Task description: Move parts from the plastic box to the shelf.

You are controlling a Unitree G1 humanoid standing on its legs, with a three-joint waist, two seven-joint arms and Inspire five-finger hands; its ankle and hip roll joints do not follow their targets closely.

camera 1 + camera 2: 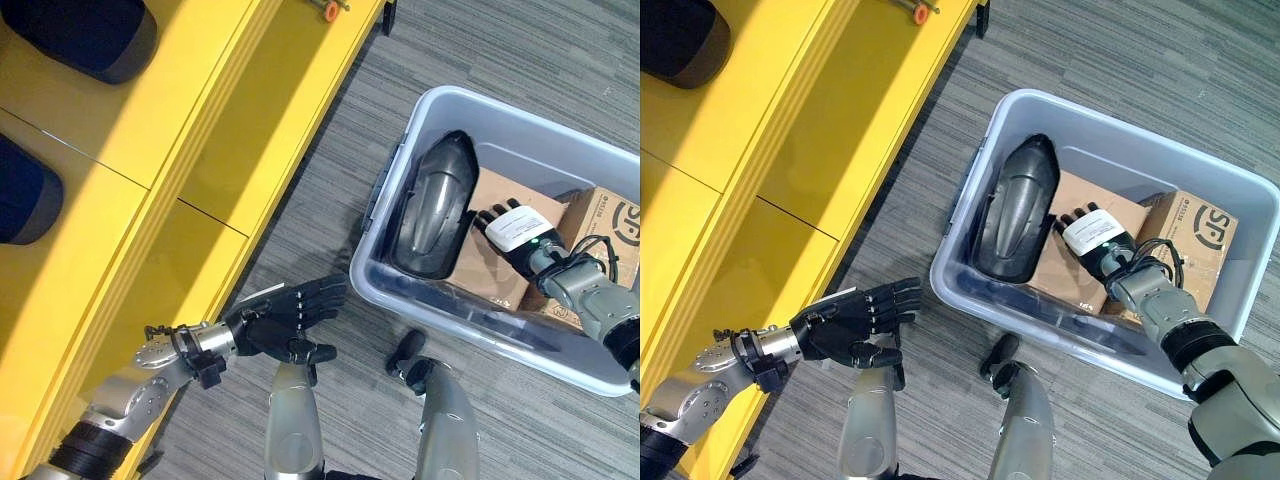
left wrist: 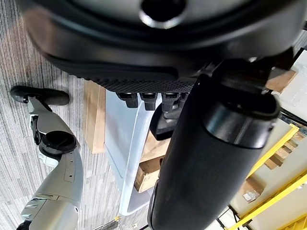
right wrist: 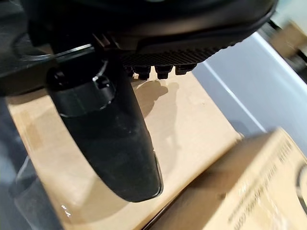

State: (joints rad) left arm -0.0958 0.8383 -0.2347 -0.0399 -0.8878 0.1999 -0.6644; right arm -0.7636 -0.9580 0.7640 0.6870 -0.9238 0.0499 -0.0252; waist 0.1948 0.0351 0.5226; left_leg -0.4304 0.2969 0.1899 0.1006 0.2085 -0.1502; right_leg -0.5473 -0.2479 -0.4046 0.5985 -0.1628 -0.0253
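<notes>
Plastic box sits on the grey floor, to the right of the yellow shelf, which carries dark parts at its far left. Left hand hovers between shelf and box, fingers straight and holding nothing. Inside the box, a dark curved part stands beside cardboard boxes. Right hand lies over the flat cardboard, fingers extended and empty.
</notes>
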